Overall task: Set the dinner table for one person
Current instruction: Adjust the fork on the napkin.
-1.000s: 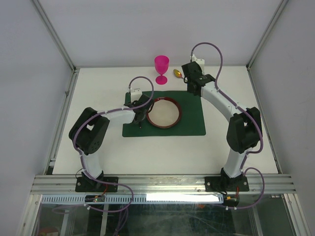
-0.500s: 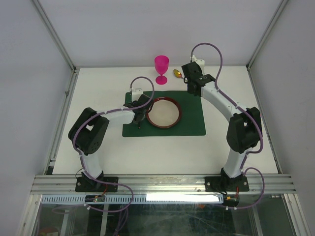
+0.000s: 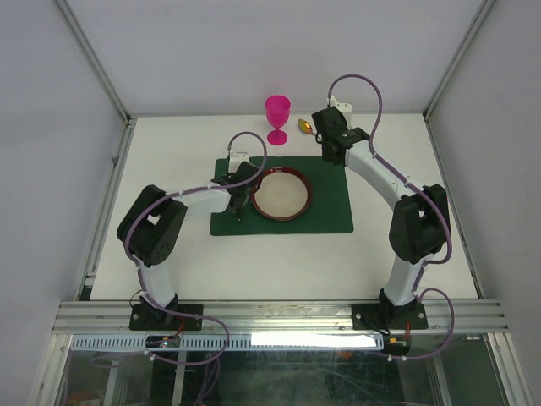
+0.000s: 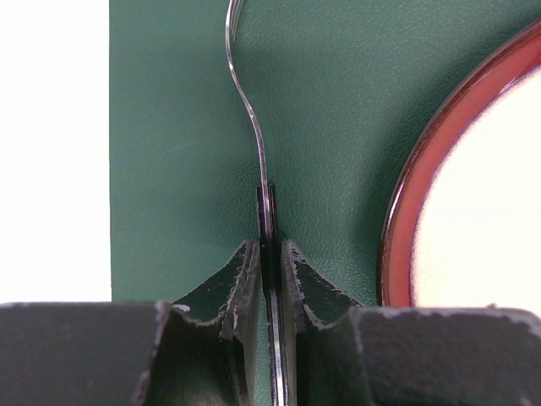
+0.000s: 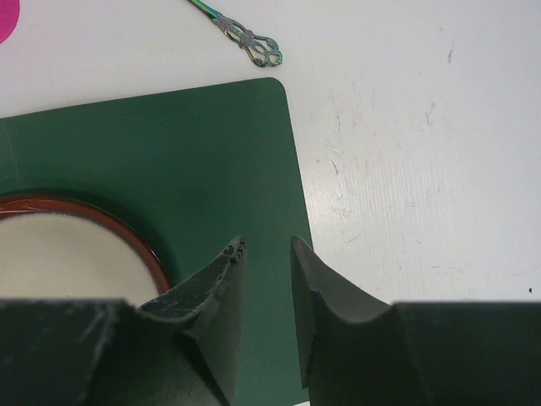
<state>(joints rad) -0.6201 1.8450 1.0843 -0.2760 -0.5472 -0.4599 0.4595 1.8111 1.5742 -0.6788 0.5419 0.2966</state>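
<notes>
The left gripper [image 4: 269, 254] pinches a metal utensil [image 4: 251, 118] edge-on over the green placemat [image 4: 169, 169], just left of the plate [image 4: 473, 220]. It ought to lay it flat, parallel to the mat's edge and clear of the rim. The right gripper [image 5: 266, 254] hangs spread and empty over the mat's right edge. The white matte dinner table [image 3: 169, 271] lies beneath everything, framed by rails [image 3: 279, 317] and pale walls [image 3: 254, 51].

The white dinner table surface [image 3: 279, 262] carries a dark green placemat [image 3: 331, 203], a pink goblet [image 3: 277, 117] upright just beyond it, and a spoon [image 3: 305, 127] right of that.
</notes>
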